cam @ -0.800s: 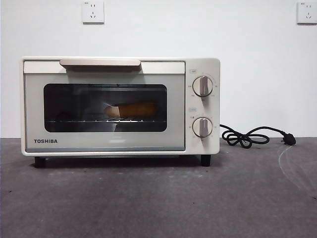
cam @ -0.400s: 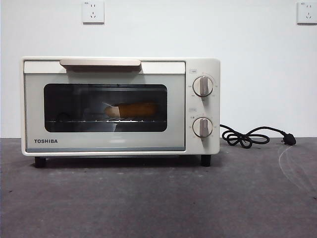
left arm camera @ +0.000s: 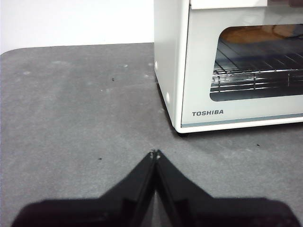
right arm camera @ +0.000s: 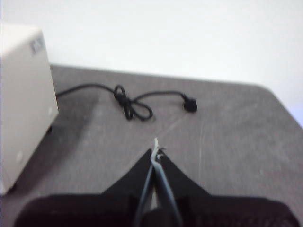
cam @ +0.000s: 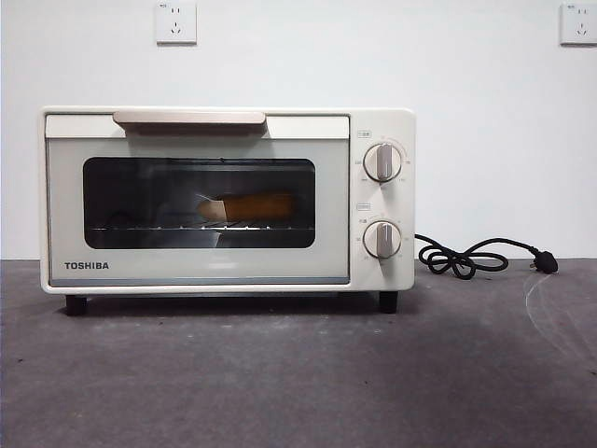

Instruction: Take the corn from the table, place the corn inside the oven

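The corn (cam: 250, 205) lies on the wire rack inside the cream-white oven (cam: 224, 271), seen through the dark glass of its closed door; an orange part of the corn (left arm camera: 258, 34) also shows in the left wrist view. The oven stands on the dark grey table (cam: 298, 383). My left gripper (left arm camera: 155, 153) is shut and empty, hovering over the table off the oven's front left corner. Off the oven's other side, my right gripper (right arm camera: 155, 152) is shut with nothing in it, over the table near the cord. Neither gripper appears in the front view.
The oven's black cord and plug (cam: 476, 257) lie coiled on the table to the right of the oven (right arm camera: 21, 94), also seen as the cord (right arm camera: 135, 104) in the right wrist view. Two wall sockets (cam: 175, 22) sit on the white wall behind.
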Controlling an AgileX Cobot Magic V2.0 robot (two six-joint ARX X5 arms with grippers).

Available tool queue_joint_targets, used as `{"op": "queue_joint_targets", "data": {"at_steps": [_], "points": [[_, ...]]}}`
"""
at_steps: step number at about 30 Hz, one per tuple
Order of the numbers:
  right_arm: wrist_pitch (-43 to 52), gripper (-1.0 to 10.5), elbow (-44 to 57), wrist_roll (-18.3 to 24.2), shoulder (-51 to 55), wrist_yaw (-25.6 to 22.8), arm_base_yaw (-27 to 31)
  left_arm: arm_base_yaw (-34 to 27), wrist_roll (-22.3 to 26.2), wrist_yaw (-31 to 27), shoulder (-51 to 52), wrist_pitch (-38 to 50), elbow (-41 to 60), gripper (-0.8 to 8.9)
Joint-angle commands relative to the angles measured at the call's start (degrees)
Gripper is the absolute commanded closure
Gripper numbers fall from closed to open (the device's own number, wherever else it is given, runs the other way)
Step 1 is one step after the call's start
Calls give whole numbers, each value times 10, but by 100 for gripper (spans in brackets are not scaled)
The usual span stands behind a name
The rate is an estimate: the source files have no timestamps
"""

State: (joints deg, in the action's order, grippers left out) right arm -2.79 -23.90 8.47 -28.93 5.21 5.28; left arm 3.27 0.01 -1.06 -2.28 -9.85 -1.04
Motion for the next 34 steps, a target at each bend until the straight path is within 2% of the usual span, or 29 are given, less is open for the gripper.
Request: {"op": "queue_joint_targets", "data": {"at_steps": [1, 8, 18, 21, 24, 27, 34], "points": [[39, 947, 50, -14, 33, 2, 2, -2, 5, 0, 0, 4, 5, 817], [50, 947, 137, -42, 120, 5, 33, -2, 5, 0, 0, 4, 5, 817], [49, 947, 230, -43, 253, 6, 54, -2, 5, 0, 0, 4, 5, 817], [4, 947, 231, -44, 286, 6, 53, -2, 5, 0, 0, 4, 5, 817], [-14, 947, 231, -44, 285, 10, 52, -2, 5, 0, 0, 4, 5, 817], [-79, 947, 231, -44, 285, 14, 52, -2, 5, 0, -1, 4, 5, 817], [-77, 946, 230, -40, 285, 12, 52, -2, 5, 0, -5, 4, 5, 817]]}}
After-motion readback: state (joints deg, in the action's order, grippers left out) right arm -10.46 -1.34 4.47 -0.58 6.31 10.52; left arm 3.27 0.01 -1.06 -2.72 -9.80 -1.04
